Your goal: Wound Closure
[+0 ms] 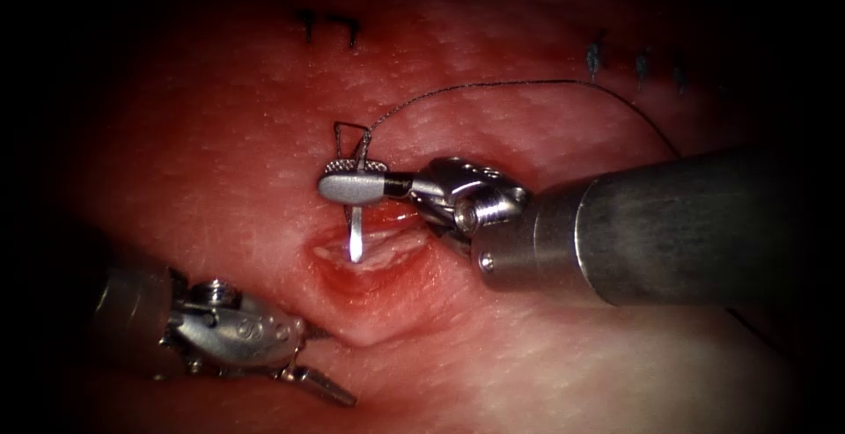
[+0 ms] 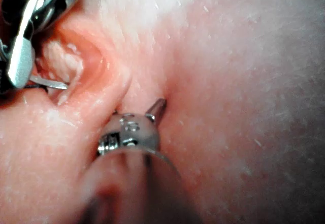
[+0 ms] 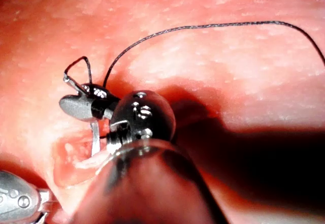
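Note:
My right tool (image 1: 352,179) reaches in from the right, jaws shut across the curved needle (image 1: 356,227) towards its tail half. The needle stands nearly upright, and its bright tip points down into the open cut (image 1: 370,262); I cannot tell whether it touches the pale floor. From the needle's tail the thread (image 1: 519,84) makes a small loop above the jaws, then arcs away to the right. The right wrist view gives the same grip (image 3: 76,104) and needle (image 3: 95,140). At lower left my left tool (image 1: 317,359) lies against the tissue (image 1: 220,179) with open jaws holding nothing.
The cut's rim is slightly deeper pink than the tissue around it. Dark ink marks sit at the top, just left of centre and at the upper right (image 1: 638,64). The right tool's thick shaft (image 1: 660,223) covers the tissue right of the cut. A tissue fold (image 1: 365,337) rises just below the cut.

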Available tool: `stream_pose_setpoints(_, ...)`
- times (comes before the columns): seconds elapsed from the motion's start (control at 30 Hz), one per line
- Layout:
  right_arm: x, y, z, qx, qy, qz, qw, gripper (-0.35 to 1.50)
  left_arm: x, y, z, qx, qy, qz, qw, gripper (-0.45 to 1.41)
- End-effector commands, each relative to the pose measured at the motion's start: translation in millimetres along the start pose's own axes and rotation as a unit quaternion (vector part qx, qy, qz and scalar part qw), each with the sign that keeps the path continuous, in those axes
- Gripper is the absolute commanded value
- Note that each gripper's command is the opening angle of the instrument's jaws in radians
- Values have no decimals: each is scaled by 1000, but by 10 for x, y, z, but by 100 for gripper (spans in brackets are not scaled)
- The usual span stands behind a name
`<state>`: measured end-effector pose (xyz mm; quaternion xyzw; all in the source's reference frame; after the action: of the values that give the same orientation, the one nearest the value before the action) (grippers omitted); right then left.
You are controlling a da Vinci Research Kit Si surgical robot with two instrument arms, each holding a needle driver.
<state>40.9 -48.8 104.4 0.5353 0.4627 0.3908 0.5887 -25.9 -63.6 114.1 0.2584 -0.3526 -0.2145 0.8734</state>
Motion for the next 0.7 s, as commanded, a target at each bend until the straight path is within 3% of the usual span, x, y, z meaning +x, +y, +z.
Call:
stream_pose_setpoints(0.03, -9, 3, 12, 3, -12, 6, 1000, -35, 5, -6, 8, 2, 0, -1, 1000, 57)
stream_pose_setpoints(0.43, -25, -5, 15, 8, -41, 40, 998, -35, 8, -4, 3, 1, 0, 0, 1000, 57)
stream_pose_setpoints(0.7, -34, -3, 16, 7, -77, 105, 991, -35, 8, -4, 3, 1, 0, 0, 1000, 57)
